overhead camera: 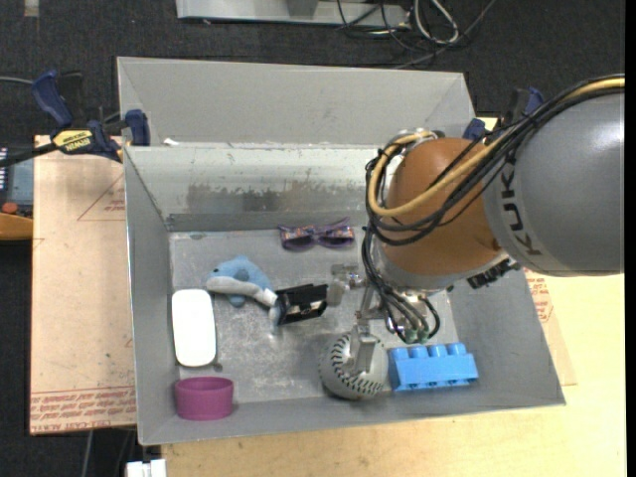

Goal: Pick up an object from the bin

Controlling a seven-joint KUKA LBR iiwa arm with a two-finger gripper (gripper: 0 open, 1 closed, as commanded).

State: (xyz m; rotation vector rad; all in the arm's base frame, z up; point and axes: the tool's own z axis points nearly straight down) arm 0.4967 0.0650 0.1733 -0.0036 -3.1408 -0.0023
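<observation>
Gripper (368,344) low in the near right of the bin (149,266); whether it is open or closed cannot be told. Directly beneath lies a grey ribbed round object (343,374), with a blue brick (434,367) just beside it on the right. Risk: an off-centre closure could catch the brick or let the curved rim slip free.

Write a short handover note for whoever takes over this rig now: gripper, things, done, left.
Gripper: low near the front of the bin, over a grey ribbed round thing, next to a blue brick.
Other things: black piece, blue toy dolphin, white oval, purple ring, purple sunglasses.
Done: the arm has reached in; nothing is seen lifted.
Left: grasp one thing and lift it out.
</observation>
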